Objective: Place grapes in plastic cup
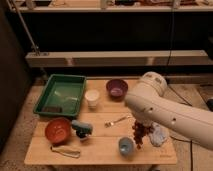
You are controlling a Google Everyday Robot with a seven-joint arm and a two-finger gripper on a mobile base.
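Observation:
The grapes (139,132), a dark purple-red bunch, hang in the air from under my white arm, just right of and slightly above the small light-blue plastic cup (125,145). The cup stands upright near the table's front edge. My gripper (141,123) is mostly hidden behind the arm's forearm. It holds the top of the bunch, above and to the right of the cup. The lower end of the bunch hangs level with the cup's rim.
A white cloth (159,135) lies right of the grapes. A fork (117,121) lies mid-table. An orange bowl (57,130), a teal object (81,128) and a wire tool (65,151) sit front left. A green tray (61,94), white cup (92,98) and purple bowl (116,88) stand behind.

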